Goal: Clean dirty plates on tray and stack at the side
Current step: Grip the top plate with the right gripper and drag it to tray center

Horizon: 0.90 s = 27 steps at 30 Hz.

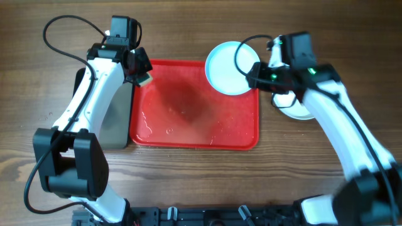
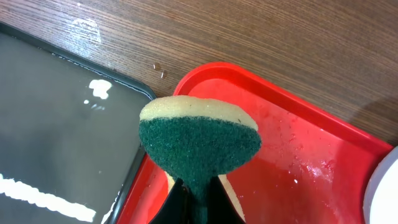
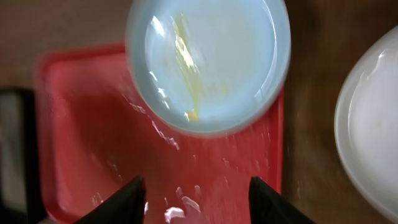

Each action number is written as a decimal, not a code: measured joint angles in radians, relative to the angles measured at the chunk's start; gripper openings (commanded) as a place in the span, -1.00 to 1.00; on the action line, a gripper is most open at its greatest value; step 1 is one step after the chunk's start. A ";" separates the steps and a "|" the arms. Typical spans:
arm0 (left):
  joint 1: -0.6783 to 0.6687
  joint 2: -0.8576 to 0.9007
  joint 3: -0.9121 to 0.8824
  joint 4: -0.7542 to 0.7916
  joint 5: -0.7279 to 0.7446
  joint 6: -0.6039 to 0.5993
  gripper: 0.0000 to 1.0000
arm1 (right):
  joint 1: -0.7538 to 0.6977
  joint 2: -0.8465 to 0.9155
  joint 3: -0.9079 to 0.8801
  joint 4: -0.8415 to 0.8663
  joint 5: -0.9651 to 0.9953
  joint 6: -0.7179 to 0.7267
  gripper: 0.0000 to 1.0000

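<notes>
My left fingers pinched a sponge above the far left corner of the wet tray. My right fingers stood wide, holding nothing, beside a blue plate that sat over the tray's far right corner, yellow streaks inside. A white plate lay on the worktop, right of the tray. A black tray, white-flecked, sat just left of it.

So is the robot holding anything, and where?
The left tool pinches the sponge across its middle. The right tool is open, holding nothing.
</notes>
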 measured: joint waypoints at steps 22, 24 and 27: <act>0.000 0.002 -0.002 -0.003 0.000 0.000 -0.92 | 0.066 0.479 0.272 -0.215 0.233 0.141 -0.36; 0.000 0.002 -0.002 -0.003 0.000 0.000 -0.92 | 0.066 0.505 0.272 -0.228 0.210 0.107 -0.49; 0.000 0.002 -0.002 -0.003 0.000 0.000 -0.92 | 0.085 0.515 0.272 -0.282 0.139 0.045 -0.50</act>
